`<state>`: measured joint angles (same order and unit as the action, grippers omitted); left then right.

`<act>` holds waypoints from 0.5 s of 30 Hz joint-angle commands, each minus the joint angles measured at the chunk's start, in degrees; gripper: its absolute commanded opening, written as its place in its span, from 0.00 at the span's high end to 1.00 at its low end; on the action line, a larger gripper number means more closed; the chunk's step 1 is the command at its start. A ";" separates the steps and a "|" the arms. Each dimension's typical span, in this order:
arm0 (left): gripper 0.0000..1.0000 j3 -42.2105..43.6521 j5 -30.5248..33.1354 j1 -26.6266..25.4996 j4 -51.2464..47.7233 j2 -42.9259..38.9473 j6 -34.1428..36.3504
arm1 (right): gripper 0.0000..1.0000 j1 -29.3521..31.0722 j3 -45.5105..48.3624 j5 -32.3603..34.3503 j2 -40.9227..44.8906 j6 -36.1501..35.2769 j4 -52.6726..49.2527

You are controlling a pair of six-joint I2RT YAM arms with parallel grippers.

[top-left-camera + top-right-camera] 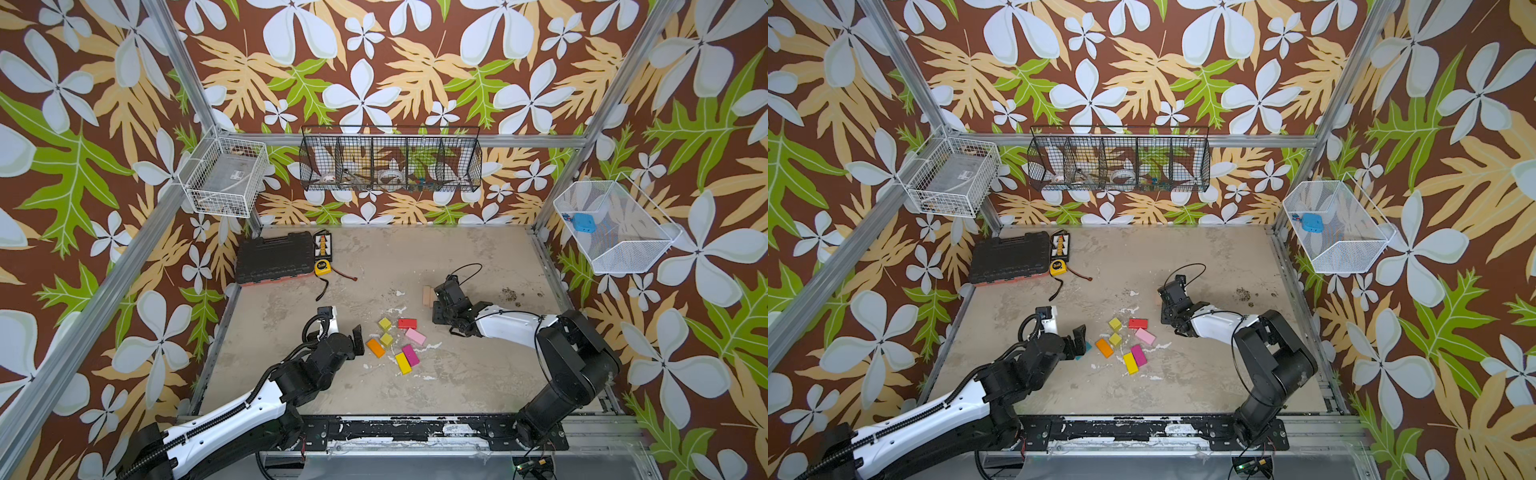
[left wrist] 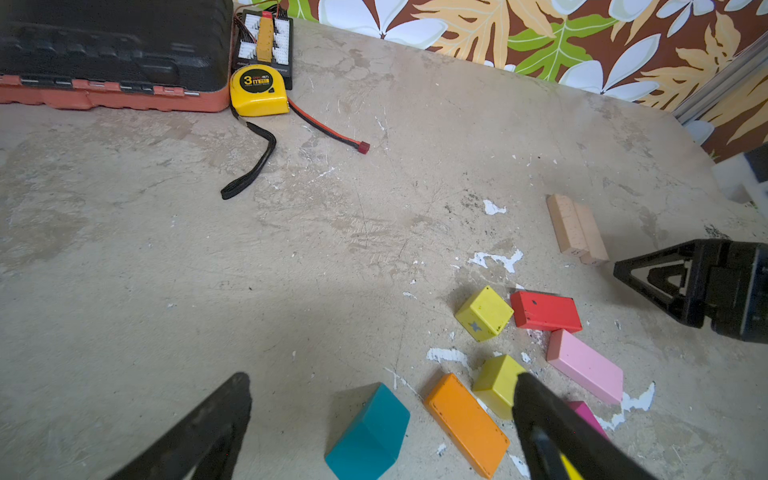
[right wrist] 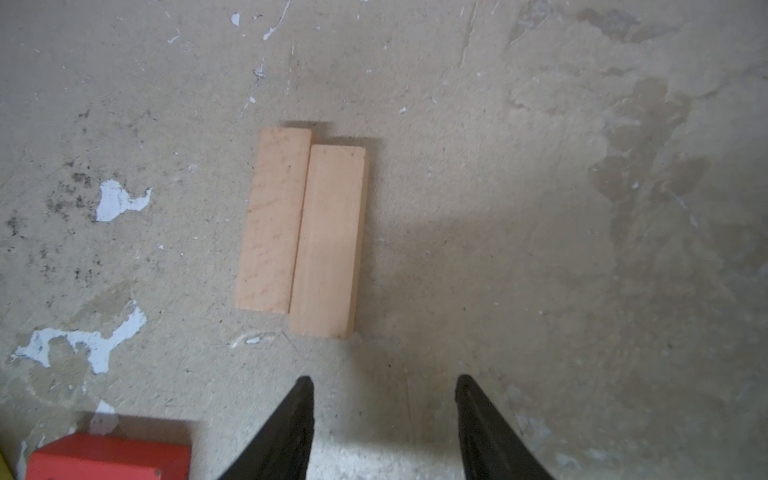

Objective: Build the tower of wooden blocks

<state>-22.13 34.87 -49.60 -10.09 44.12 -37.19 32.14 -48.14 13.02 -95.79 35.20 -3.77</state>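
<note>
- Hovering with my right claw (image 3: 382,380), I am holding its jaws parted with nothing between them, just short of the near ends of two tan wooden planks (image 3: 301,228).
- Those planks are lying flat on the stained grey table (image 1: 457,257), long sides touching, one set slightly ahead of the other.
- I am carrying my left claw (image 2: 384,376) spread wide and empty, with a teal roof-shaped wooden block (image 2: 370,432) lying just by it.
- An orange wooden brick (image 2: 467,424) is lying just beside the teal block, and a yellow-green wooden cube (image 2: 496,384) is sitting next to that, partly behind my finger.
- Farther out, another yellow-green cube (image 2: 484,313), a red wooden brick (image 2: 545,311) and a pink wooden brick (image 2: 586,365) are lying close together.
- A magenta wooden brick (image 1: 411,354) and a yellow wooden brick (image 1: 402,363) are lying side by side.
- A black plastic tool case (image 1: 274,257) and a yellow tape measure (image 2: 258,89) are sitting well apart from the blocks, at the far left corner.
</note>
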 commanded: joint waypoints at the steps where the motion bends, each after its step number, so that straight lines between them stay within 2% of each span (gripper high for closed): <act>1: 0.01 -0.46 0.46 0.12 0.77 0.09 0.21 | 0.46 -0.49 -0.55 -0.80 -1.12 -0.64 1.55; 15: 0.01 -0.63 0.78 0.12 0.77 0.44 0.28 | 0.50 -1.55 -1.60 -1.48 -3.53 -0.75 1.64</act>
<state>-22.20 34.89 -49.60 -10.09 44.49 -37.19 30.63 -49.50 11.79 -99.13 34.44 -2.55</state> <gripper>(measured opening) 0.990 0.500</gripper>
